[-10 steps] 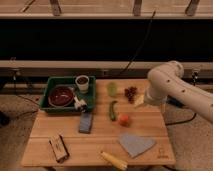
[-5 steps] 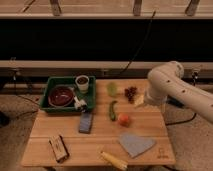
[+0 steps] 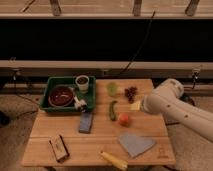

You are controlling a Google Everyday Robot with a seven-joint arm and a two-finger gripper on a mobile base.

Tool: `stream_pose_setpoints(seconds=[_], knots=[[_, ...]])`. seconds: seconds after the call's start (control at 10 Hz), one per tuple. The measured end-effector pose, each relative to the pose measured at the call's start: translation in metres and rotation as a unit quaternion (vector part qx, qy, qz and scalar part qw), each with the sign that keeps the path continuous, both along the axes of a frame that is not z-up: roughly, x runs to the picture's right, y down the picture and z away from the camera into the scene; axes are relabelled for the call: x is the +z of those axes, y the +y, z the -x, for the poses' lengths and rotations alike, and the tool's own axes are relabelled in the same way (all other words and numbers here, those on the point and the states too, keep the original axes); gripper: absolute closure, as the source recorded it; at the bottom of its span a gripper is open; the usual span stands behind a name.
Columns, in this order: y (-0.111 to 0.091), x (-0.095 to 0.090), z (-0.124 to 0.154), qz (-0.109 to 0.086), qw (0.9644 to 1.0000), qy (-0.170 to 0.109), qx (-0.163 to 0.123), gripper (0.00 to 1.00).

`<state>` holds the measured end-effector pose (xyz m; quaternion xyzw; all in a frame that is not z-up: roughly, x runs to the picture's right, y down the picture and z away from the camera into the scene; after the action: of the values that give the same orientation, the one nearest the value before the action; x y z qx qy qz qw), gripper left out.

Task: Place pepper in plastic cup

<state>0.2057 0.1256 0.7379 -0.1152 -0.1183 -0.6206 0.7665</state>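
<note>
Lying on the wooden table, the pepper sat just left of the round red fruit, touched by nothing. The plastic cup stood upright near the pepper's far tip, apart from it, with dark grapes to its right. 1 white arm reached in from the right, ending beside a yellow piece. The gripper was hidden behind that arm, so whether it was released or clenched could not be told.
</note>
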Motion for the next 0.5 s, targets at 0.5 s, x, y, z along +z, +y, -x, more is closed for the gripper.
stream_pose_setpoints(seconds=[0.5], knots=[[0.000, 0.022, 0.015, -0.094, 0.9942, -0.019, 0.047, 0.20]])
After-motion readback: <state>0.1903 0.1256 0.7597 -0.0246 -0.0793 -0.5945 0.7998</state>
